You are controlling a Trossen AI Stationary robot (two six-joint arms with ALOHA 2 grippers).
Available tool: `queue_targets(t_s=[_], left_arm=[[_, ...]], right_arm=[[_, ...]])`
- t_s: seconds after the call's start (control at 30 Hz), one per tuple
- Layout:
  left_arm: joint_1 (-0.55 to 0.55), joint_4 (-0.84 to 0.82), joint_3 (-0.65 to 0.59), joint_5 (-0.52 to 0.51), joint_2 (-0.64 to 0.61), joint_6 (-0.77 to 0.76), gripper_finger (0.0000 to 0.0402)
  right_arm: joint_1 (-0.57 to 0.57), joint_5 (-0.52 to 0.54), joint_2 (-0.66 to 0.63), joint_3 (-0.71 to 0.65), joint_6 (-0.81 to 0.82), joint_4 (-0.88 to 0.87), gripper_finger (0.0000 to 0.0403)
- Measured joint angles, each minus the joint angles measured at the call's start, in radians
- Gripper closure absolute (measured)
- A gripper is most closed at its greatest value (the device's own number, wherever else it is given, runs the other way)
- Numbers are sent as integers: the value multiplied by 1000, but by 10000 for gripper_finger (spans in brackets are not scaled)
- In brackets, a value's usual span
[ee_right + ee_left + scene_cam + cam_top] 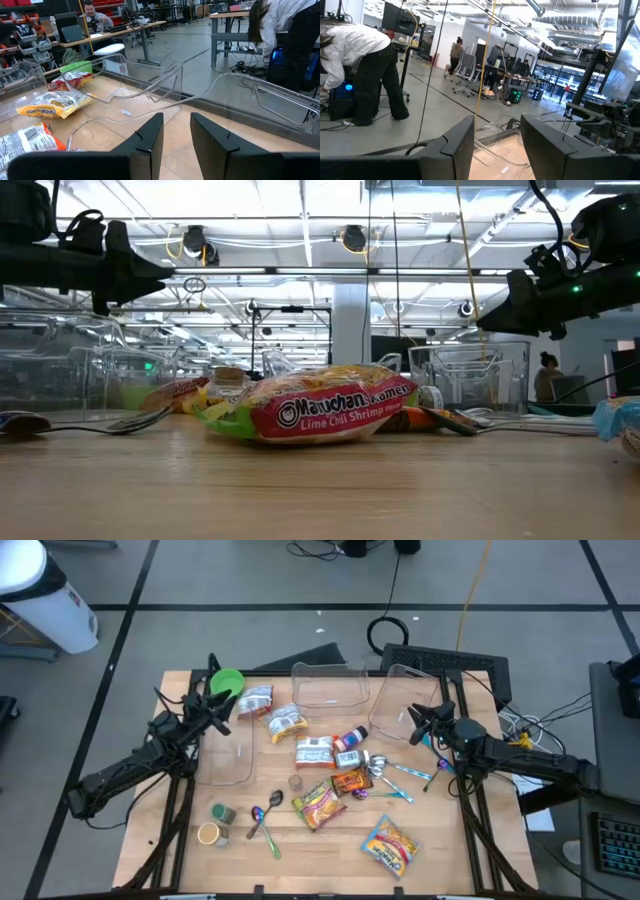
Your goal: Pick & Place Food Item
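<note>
Several food packets lie flat mid-table: a red Maruchan ramen packet (318, 803) (320, 410), a yellow-and-blue bag (390, 845), an orange packet (350, 782), white packets (313, 750) and a yellow one (285, 722) (52, 105). My left gripper (222, 708) (497, 122) hovers open above the table's left side, holding nothing. My right gripper (414, 720) (176, 120) hovers above the right side, its fingers a little apart and bare. Both point toward the table's middle, well above the packets.
Clear plastic bins stand at the left (228, 755), far middle (330, 685) and right (400, 705). A green bowl (228, 682) sits far left. Spoons (262, 815), a small bottle (350, 740) and two small jars (215, 823) lie among the food. People move in the room beyond.
</note>
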Motion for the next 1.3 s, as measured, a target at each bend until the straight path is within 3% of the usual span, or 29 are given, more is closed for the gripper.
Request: queue_targets(t_s=[1.3], left_arm=[[0,0,0,0,0,0,236]], right_arm=[[0,-3,0,0,28,1,314]])
